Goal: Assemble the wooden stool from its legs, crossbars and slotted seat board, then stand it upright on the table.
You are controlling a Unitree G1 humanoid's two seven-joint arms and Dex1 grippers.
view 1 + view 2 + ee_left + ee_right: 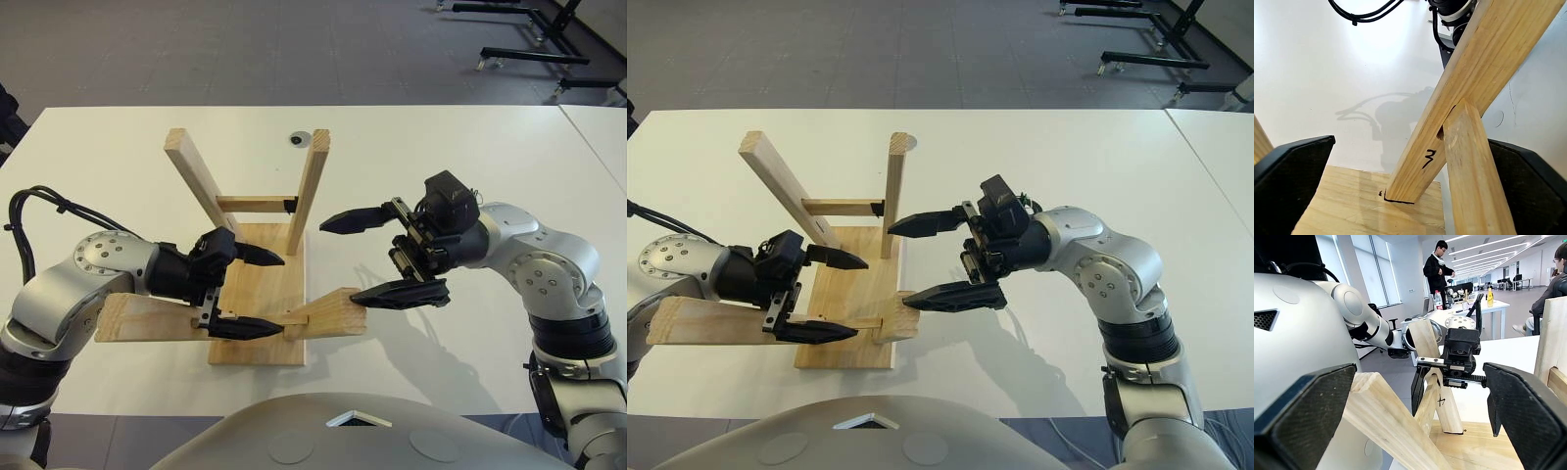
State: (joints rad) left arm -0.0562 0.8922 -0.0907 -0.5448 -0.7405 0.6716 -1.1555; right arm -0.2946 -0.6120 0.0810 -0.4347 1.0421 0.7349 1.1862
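Note:
The slotted seat board (257, 294) lies flat on the white table (470, 166). At its far edge two legs (309, 191) stand in it, joined by a crossbar (253, 205); the left one (201, 181) leans outward. At the near edge a second pair of legs (147, 318) (333, 315) stands up from it, splayed, joined by a short crossbar (294, 318). My left gripper (260, 294) is open over the board, its lower finger (245, 328) along the near crossbar. The right gripper (358, 259) is open too, its lower fingertip (364, 297) at the near right leg (1396, 421). The left wrist view shows a leg marked 3 (1469, 83) between the wide pads (1288, 181).
A small dark round object (298, 139) lies on the table behind the stool. Bare table spreads to the right and far side. A second table (602, 127) adjoins at the right. Black metal frames (534, 54) stand on the floor beyond.

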